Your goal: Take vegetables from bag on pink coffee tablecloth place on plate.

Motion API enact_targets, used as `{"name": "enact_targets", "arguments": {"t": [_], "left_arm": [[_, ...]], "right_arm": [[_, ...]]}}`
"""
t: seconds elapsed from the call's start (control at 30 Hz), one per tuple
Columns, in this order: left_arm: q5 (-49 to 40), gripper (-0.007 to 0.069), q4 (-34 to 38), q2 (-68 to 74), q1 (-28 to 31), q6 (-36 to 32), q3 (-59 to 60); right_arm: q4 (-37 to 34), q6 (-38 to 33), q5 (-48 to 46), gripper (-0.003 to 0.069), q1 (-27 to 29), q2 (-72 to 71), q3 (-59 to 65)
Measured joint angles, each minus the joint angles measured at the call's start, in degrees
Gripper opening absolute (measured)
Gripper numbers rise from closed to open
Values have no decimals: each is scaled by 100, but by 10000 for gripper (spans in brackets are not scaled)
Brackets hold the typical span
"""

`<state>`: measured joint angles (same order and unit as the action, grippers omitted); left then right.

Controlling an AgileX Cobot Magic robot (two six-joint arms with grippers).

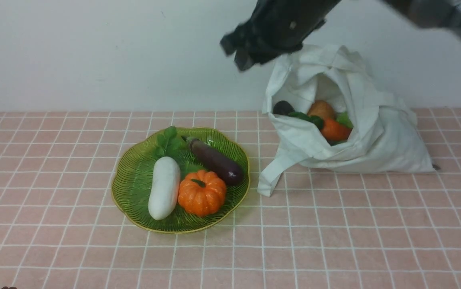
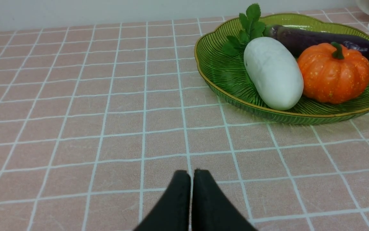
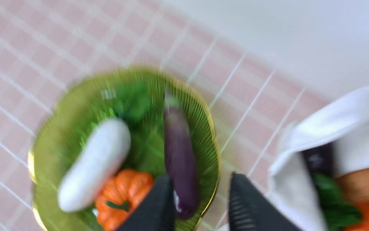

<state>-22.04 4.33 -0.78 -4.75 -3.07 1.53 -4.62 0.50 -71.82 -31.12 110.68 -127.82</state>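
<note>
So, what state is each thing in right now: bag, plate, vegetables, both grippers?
bag: slumped, mouth open, some vegetables inside.
plate: loaded with eggplant, pumpkin, white gourd, leafy greens.
left gripper: shut, empty.
right gripper: open, empty, in the air near the bag.

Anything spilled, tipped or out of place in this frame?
Nothing stands out. The eggplant, white gourd, pumpkin and leafy sprig all lie inside the green plate; the white bag slumps open, its vegetables inside.
</note>
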Motion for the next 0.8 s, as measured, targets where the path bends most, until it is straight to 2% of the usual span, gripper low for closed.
{"name": "enact_targets", "arguments": {"t": [0.1,0.27,0.4,0.5,0.53,0.57,0.6,0.8], "left_arm": [[0,-6,0,0,0,0,0],[0,-6,0,0,0,0,0],[0,-6,0,0,0,0,0],[0,-6,0,0,0,0,0],[0,-6,0,0,0,0,0],[0,-6,0,0,0,0,0],[0,-6,0,0,0,0,0],[0,-6,0,0,0,0,0]], "right_arm": [[113,92,-22,34,0,-1035,223],[202,113,-54,-10,0,-2646,1017],[399,320,70,-14,0,-4456,2607],[618,394,664,-15,0,-5687,3911],[715,426,1192,-15,0,-6288,4760],[729,439,1274,-15,0,-6496,4881],[806,517,2066,-15,0,-7340,5996],[903,1072,3958,-15,0,-9956,8665]]}}
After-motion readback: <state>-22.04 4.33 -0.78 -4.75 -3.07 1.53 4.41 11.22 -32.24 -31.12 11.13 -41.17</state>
